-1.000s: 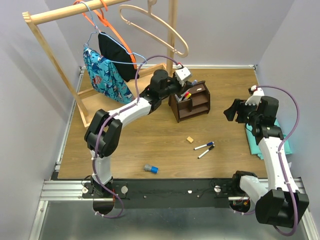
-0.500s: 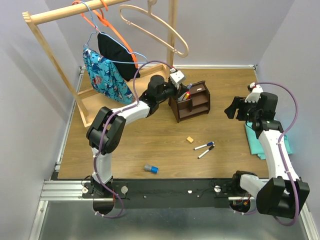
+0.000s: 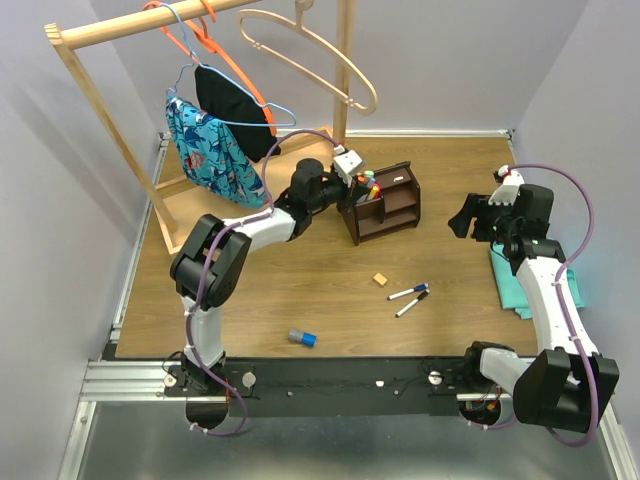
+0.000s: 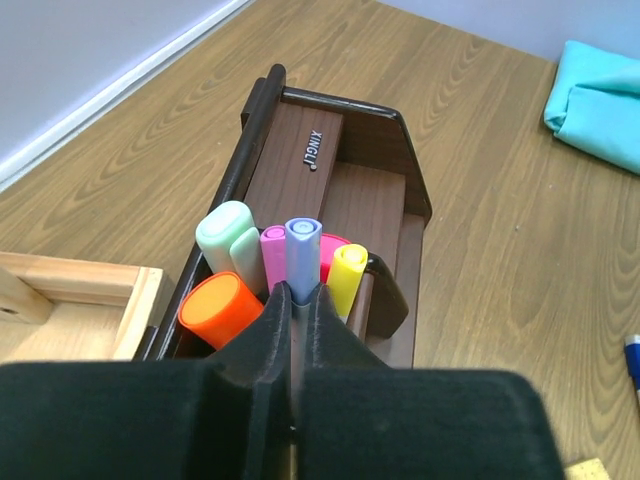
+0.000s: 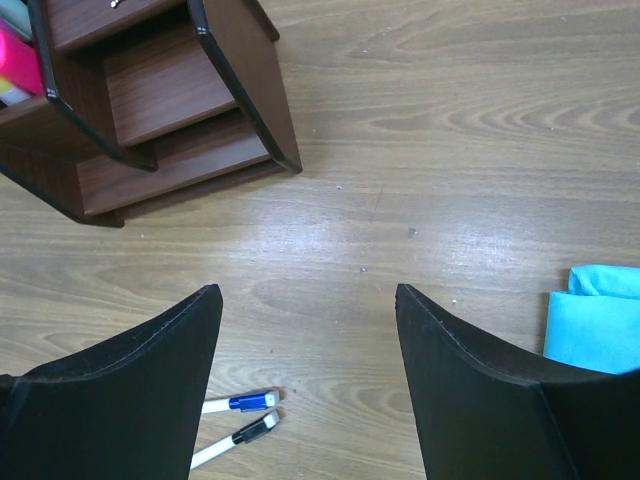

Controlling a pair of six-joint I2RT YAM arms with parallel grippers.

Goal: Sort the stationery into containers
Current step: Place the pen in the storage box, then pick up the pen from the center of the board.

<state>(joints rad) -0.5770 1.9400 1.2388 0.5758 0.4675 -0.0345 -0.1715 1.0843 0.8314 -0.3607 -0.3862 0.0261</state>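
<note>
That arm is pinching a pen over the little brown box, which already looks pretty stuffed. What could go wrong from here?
1. The left gripper is shut on the lavender-capped marker, which is wedged between the orange highlighter and the yellow-capped pen. Once released, it may sit propped up rather than drop in.
2. Pulling out of that crowd could snag the neighbouring pens, perhaps dragging or tipping the organiser.

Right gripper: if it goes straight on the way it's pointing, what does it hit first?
Most likely bare table: the open right gripper points at plain wood between the organiser and the blue cloth. The two markers lie off to the side by one finger. Depth is hard to judge here.
</note>
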